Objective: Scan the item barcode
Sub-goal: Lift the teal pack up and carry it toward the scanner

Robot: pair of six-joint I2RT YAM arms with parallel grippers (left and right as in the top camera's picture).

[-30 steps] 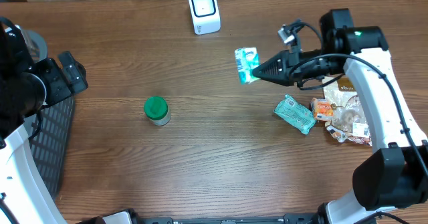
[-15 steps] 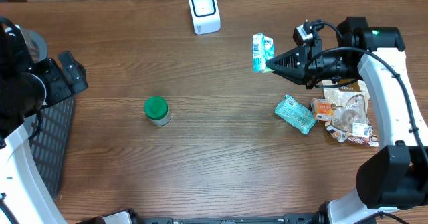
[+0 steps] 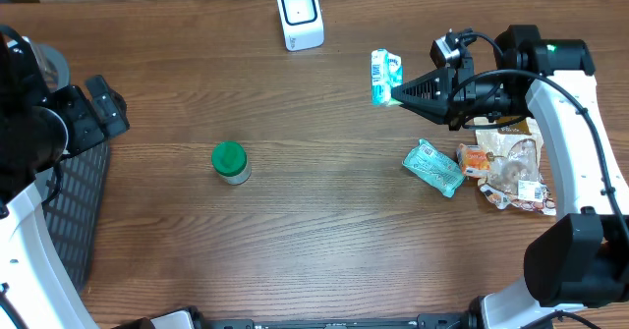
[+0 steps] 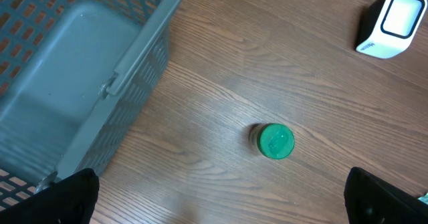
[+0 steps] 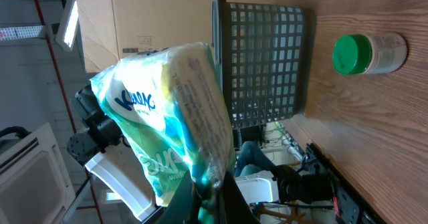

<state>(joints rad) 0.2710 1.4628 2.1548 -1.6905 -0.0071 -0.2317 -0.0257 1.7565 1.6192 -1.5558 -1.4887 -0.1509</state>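
My right gripper (image 3: 395,93) is shut on the lower edge of a teal-and-white packet (image 3: 385,77) and holds it upright above the table, right of the white scanner (image 3: 300,15) at the back. In the right wrist view the packet (image 5: 167,117) fills the left side, pinched between the shut jaws of the gripper (image 5: 212,190). No barcode shows clearly on it. My left gripper (image 3: 103,108) stands open at the far left; in its wrist view the gripper (image 4: 224,200) has nothing between its fingers.
A green-lidded jar (image 3: 230,161) stands left of centre on the wooden table. A second teal packet (image 3: 432,167) and several snack bags (image 3: 506,162) lie at the right. A grey basket (image 4: 67,83) sits at the left edge.
Between one second and half a second ago my right gripper carried the packet right and toward the back, turning it upright. Since then nothing has moved.
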